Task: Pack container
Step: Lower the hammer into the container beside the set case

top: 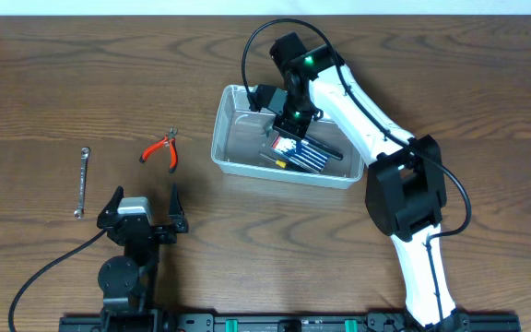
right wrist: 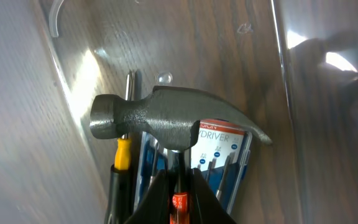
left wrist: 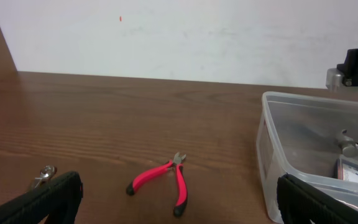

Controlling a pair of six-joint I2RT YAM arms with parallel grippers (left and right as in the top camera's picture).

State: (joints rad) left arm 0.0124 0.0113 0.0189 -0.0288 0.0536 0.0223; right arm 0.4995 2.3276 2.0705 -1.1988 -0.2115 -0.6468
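The clear plastic container (top: 240, 140) stands right of the table's middle; it also shows in the left wrist view (left wrist: 273, 146) and the right wrist view (right wrist: 36, 130). My right gripper (top: 289, 124) is inside it, shut on the handle of a grey-headed hammer (right wrist: 166, 118), with its jaws (right wrist: 178, 190) gripping just below the head. Under the hammer lie a blue screwdriver-set case (top: 308, 155) (right wrist: 225, 152) and a yellow-and-black screwdriver (right wrist: 122, 163). My left gripper (top: 146, 196) (left wrist: 179, 205) is open and empty near the front left.
Red-handled pliers (top: 161, 148) (left wrist: 166, 182) lie on the wooden table left of the container, just ahead of my left gripper. A small silver wrench (top: 81, 182) (left wrist: 43, 175) lies further left.
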